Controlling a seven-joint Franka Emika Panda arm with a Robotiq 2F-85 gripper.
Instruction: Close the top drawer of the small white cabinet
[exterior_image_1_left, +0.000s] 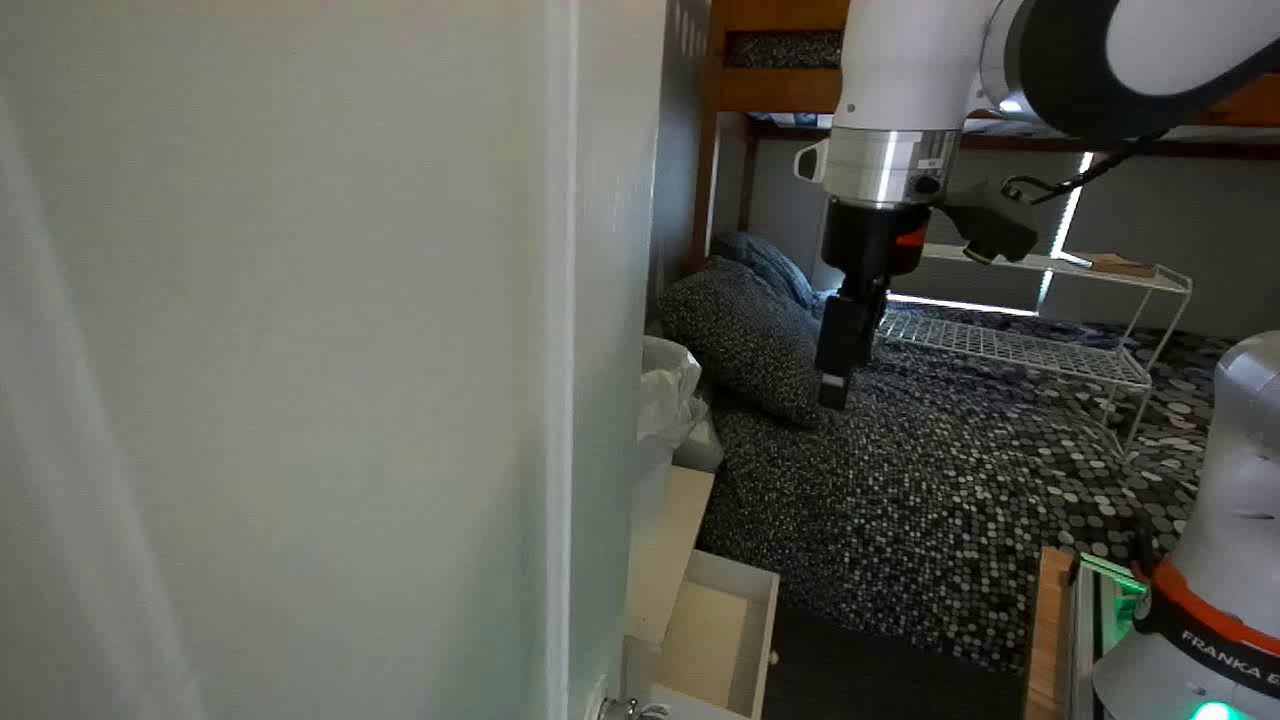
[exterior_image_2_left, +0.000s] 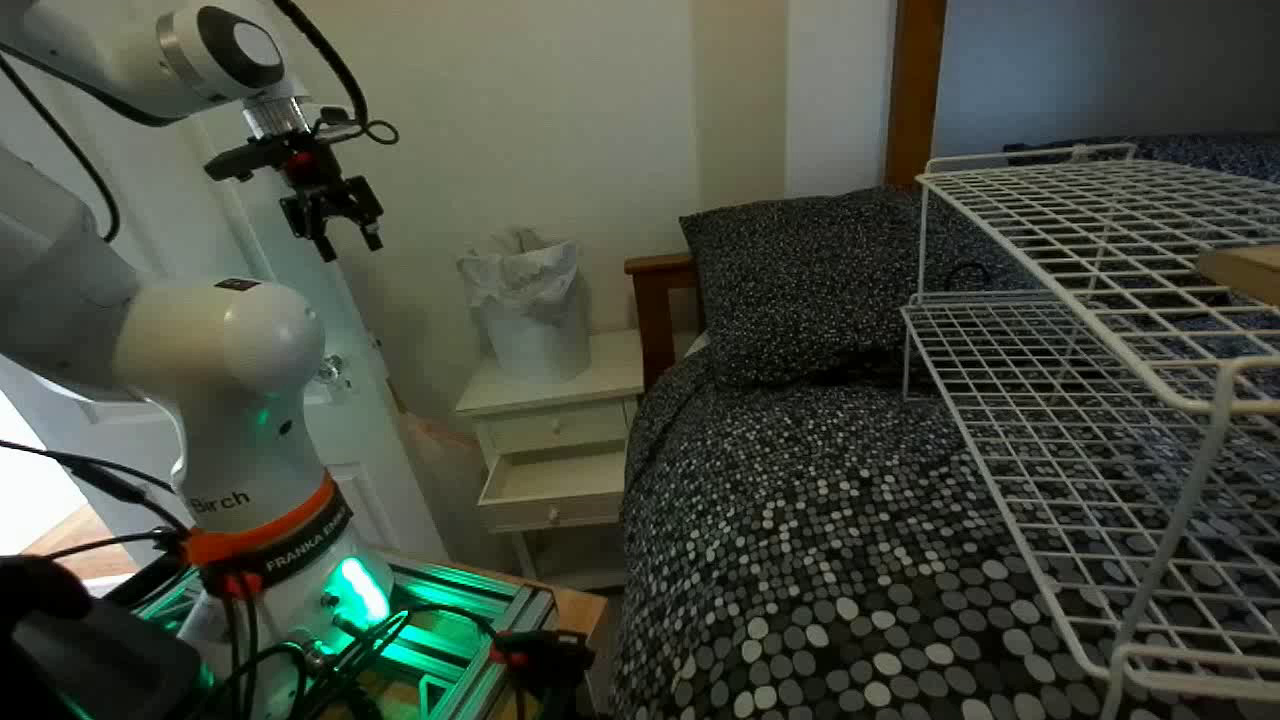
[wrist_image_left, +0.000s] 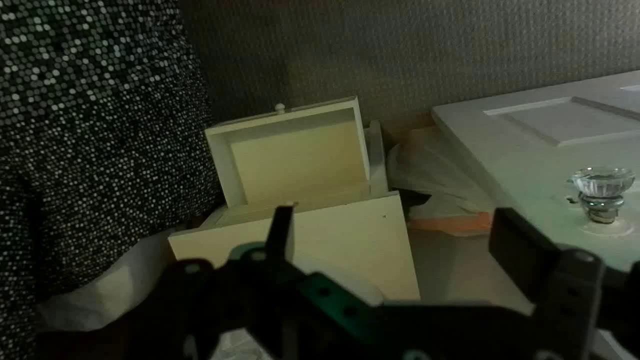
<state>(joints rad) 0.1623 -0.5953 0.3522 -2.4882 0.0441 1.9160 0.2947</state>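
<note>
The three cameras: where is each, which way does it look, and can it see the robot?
In an exterior view: camera near the white door, facing the bed; arm, hand and base show.
In an exterior view: camera near the base, facing the small white cabinet; arm, hand and base show.
In the wrist view: camera on the wrist, facing down at the open drawer; only the hand shows, fingers apart.
Both exterior views share the bed, the arm and the open drawer.
</note>
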